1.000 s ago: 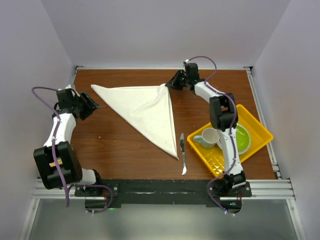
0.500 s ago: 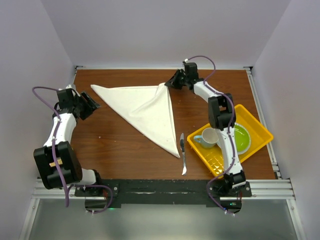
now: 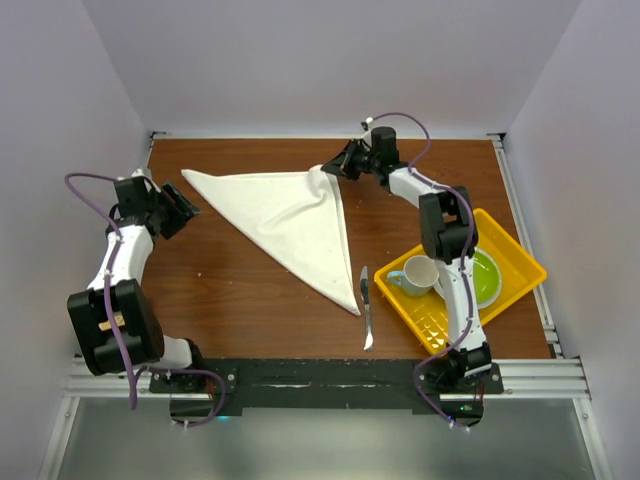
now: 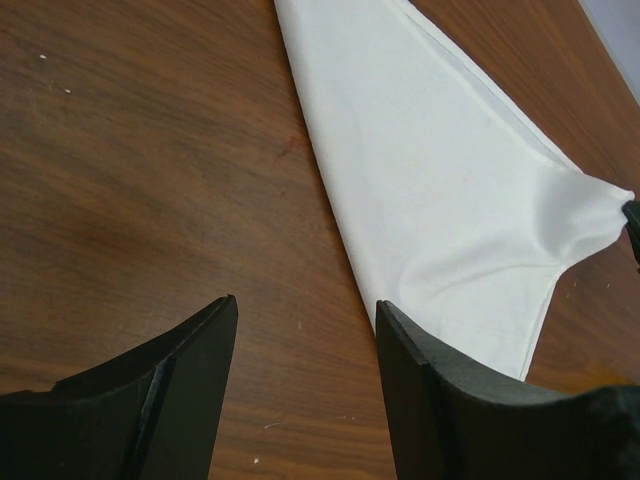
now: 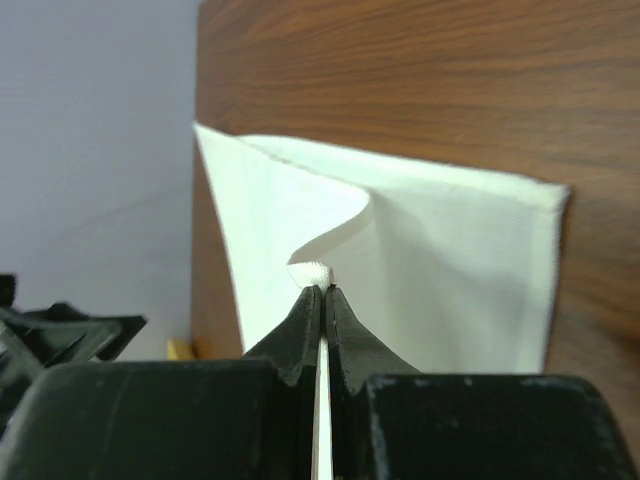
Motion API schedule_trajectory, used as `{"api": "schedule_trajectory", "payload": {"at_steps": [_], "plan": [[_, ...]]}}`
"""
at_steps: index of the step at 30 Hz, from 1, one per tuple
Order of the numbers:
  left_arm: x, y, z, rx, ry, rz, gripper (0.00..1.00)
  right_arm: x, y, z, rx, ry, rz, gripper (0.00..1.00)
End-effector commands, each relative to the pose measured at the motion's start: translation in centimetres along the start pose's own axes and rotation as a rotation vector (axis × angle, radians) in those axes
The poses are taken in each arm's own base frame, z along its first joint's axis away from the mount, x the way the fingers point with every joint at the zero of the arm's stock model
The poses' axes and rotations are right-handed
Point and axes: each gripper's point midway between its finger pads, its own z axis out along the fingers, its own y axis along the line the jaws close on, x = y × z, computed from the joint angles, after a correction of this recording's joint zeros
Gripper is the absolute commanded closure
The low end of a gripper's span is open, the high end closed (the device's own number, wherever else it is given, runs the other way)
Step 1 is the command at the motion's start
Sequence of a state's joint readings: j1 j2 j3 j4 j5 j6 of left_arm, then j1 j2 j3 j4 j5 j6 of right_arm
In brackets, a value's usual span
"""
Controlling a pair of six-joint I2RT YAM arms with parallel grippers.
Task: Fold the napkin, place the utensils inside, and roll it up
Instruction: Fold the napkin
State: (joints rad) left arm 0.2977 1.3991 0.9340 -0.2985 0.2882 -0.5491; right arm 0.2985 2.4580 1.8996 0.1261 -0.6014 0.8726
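The white napkin (image 3: 290,220) lies folded into a triangle on the wooden table, one point at the far left, one at the near middle. My right gripper (image 3: 327,169) is shut on its far right corner and holds that corner lifted off the table; the pinched cloth shows in the right wrist view (image 5: 312,272). My left gripper (image 3: 190,209) is open and empty, well above bare wood beside the napkin's left point; the napkin also shows in the left wrist view (image 4: 450,190). The silver knife (image 3: 366,305) lies on the table between the napkin and the tray.
A yellow tray (image 3: 520,255) at the right holds a white mug (image 3: 413,275) and a green plate (image 3: 487,276). White walls enclose the table on the left, far and right sides.
My right gripper has moved a little left with the napkin's corner, bunching the cloth there. The left arm has not moved.
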Motion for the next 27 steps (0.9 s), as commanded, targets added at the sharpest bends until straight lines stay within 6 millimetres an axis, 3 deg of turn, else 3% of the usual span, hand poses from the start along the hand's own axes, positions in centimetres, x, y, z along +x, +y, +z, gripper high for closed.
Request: {"api": "schedule_trajectory", "payload": {"at_steps": [1,7,16,22,27], "plan": [[-0.6,-0.9,0.3,0.034,-0.027,0.003,0.38,-1.5,10.5,-3.9,-0.222,-0.029,-0.112,1.0],[-0.9,-0.9,0.1,0.024,-0.041,0.0,0.38,1.8,13.3,-4.7,-0.251,0.028,-0.084,1.0],[-2.3,-1.2,-1.0,0.001,-0.085,0.02,0.38,5.1,21.0,-5.6,-0.316,0.08,-0.037,1.0],[-2.7,-1.5,-1.3,0.005,-0.096,0.024,0.38,9.5,24.8,-6.5,-0.374,0.162,-0.042,1.0],[-2.9,-1.8,-1.9,0.008,-0.109,0.033,0.38,10.4,26.2,-7.2,-0.39,0.178,-0.057,1.0]]}}
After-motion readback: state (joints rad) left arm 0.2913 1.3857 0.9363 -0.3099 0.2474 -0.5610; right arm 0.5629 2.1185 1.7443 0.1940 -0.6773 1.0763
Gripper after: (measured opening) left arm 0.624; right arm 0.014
